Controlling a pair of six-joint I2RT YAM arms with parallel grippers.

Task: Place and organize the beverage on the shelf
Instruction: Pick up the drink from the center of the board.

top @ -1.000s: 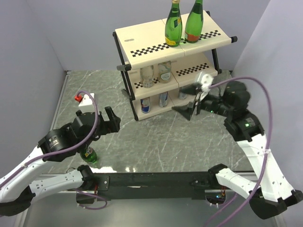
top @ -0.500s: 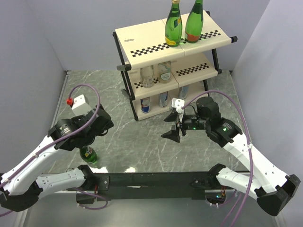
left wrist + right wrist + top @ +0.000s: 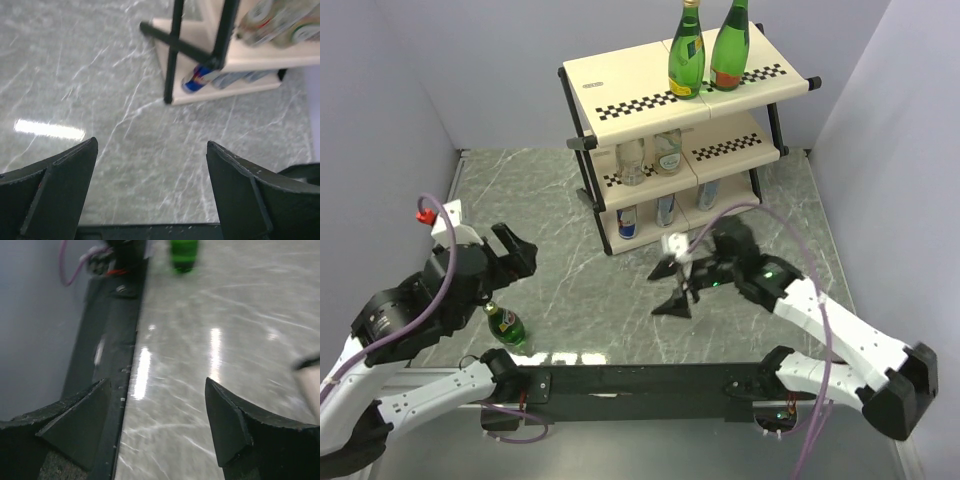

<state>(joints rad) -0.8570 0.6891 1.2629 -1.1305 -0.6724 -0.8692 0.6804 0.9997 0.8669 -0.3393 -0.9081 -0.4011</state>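
The shelf (image 3: 630,85) stands at the back. Its top tier carries two green glass bottles (image 3: 686,52), the middle tier two clear bottles (image 3: 632,160), and the bottom tier three silver-and-blue cans (image 3: 628,222). A third green bottle (image 3: 506,326) stands upright on the table near the front left; it appears blurred in the right wrist view as the green bottle (image 3: 184,252). My left gripper (image 3: 512,250) hangs open just behind and above it, holding nothing. My right gripper (image 3: 670,286) is open and empty over the table in front of the shelf. In the left wrist view a can (image 3: 200,77) shows beyond the open left gripper (image 3: 151,145).
The black mounting rail (image 3: 640,382) runs along the table's near edge, and also shows as the rail (image 3: 115,340) left of my open right gripper (image 3: 156,385). Purple cables loop off both arms. Grey walls close in on the left, back and right.
My right arm has pulled back from the shelf's lower tiers and turned toward the table's middle. My left arm has swung left, ending just behind the green bottle on the table.
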